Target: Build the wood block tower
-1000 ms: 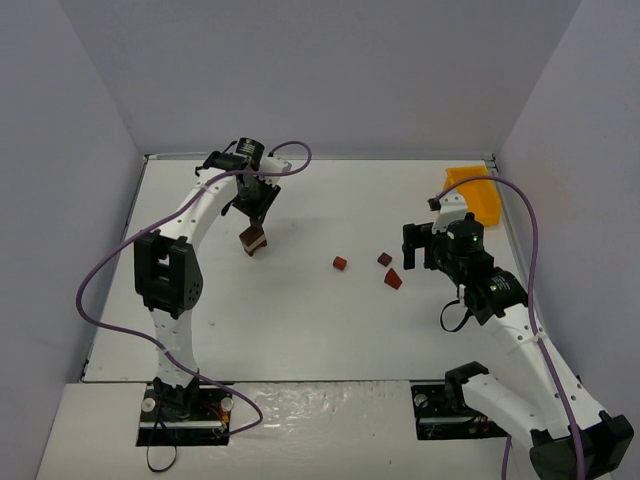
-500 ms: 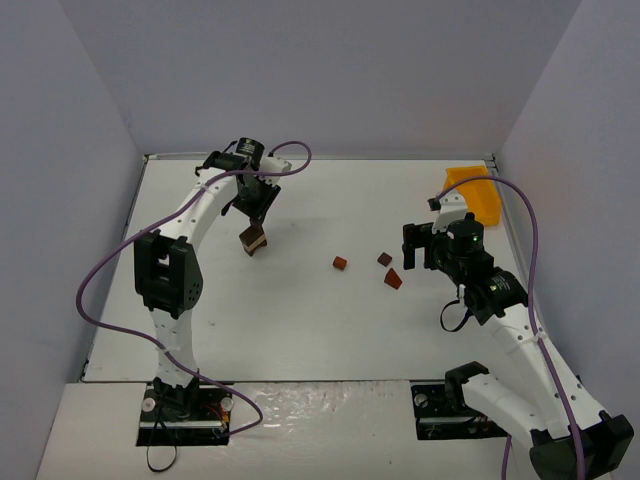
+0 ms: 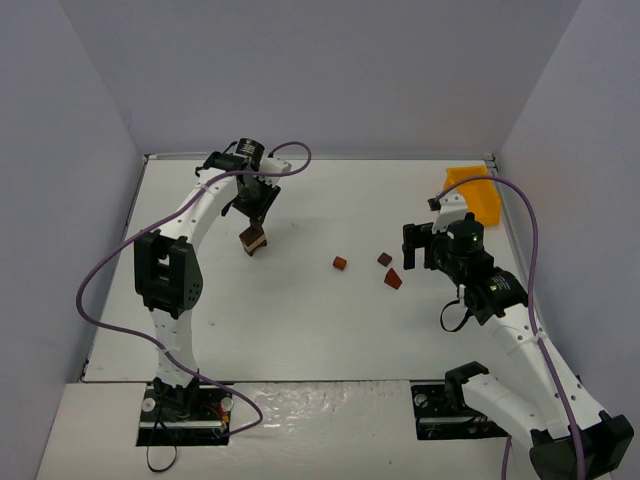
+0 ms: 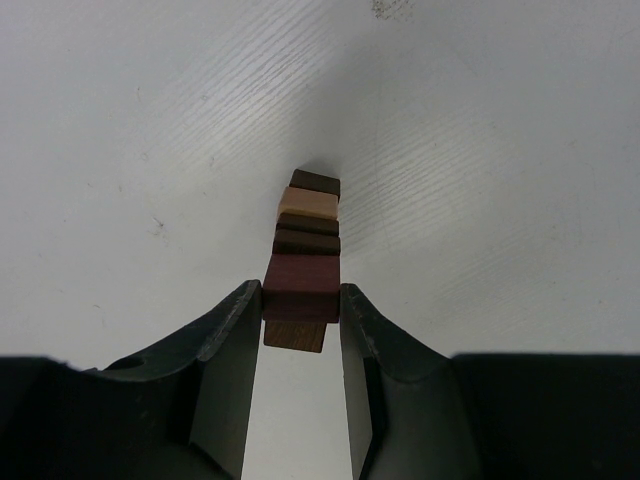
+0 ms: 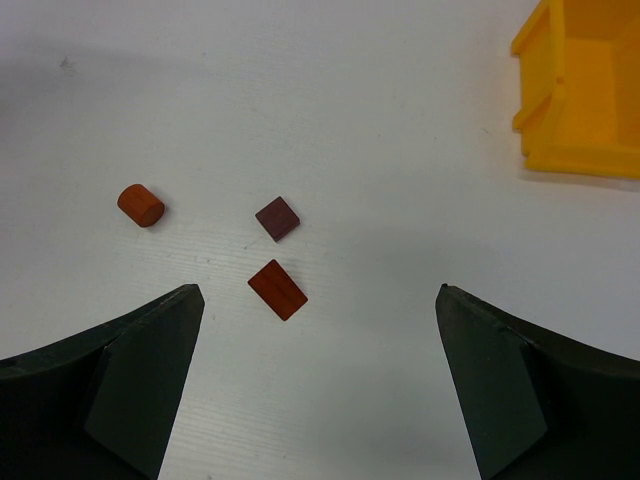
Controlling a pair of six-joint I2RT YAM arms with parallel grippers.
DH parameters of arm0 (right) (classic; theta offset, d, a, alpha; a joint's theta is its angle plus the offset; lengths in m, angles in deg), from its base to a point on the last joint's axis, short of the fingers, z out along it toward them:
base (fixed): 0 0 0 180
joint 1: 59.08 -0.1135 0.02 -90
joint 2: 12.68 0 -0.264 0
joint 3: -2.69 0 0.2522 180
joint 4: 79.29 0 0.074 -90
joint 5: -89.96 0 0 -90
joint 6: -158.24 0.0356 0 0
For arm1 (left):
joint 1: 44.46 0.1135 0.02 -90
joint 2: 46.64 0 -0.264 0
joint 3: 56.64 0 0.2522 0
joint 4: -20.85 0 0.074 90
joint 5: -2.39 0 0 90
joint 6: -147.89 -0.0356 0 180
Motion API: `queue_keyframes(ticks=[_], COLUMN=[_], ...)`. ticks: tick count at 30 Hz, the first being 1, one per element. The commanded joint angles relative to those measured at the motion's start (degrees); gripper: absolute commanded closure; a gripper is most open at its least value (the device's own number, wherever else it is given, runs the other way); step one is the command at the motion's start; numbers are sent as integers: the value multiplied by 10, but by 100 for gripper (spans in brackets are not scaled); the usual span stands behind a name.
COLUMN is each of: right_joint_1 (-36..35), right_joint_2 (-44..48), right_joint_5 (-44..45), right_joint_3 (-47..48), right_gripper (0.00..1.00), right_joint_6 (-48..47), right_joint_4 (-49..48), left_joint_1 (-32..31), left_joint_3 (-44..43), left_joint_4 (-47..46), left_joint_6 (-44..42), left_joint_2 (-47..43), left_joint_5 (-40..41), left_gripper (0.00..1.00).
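White table [image 3: 300, 320], grey walls. Tower [image 4: 308, 215]: far-left of table, my left claw [image 4: 302, 300] pinched narrow on its reddish-brown block [image 4: 300, 285]. Right claw [image 5: 318, 300]: wide, empty, over three loose blocks [image 5: 277, 218] near yellow bin [image 5: 585, 90]. Risk: I release skewed and the stack topples.

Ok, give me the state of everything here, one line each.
Tower: standing upright.
Top block: gripped on both sides.
Left jaws: shut on the top block.
Right jaws: wide open, holding nothing.
Round peg, dark cube, red wedge: lying loose, apart.
Bin: upright, empty where visible.
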Motion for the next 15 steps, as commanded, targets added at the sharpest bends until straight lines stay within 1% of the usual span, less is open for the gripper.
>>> queue_keyframes(ticks=[1, 5, 8, 15], right_joint_1=[5, 5, 5, 5], right_joint_2=[8, 8, 7, 4], right_joint_5=[6, 5, 4, -3], right_joint_3=[0, 0, 1, 2], right_gripper=[0, 0, 0, 0], right_joint_6=[-6, -7, -6, -7], right_joint_4=[-22, -22, -22, -22], left_joint_1=[3, 3, 3, 3], left_joint_3=[-9, -10, -12, -21], left_joint_4=[2, 2, 1, 0], left_joint_6=[2, 2, 3, 8], left_joint_2=[-15, -15, -16, -17], left_joint_5=[-4, -3, -1, 2], left_gripper=[73, 67, 59, 48])
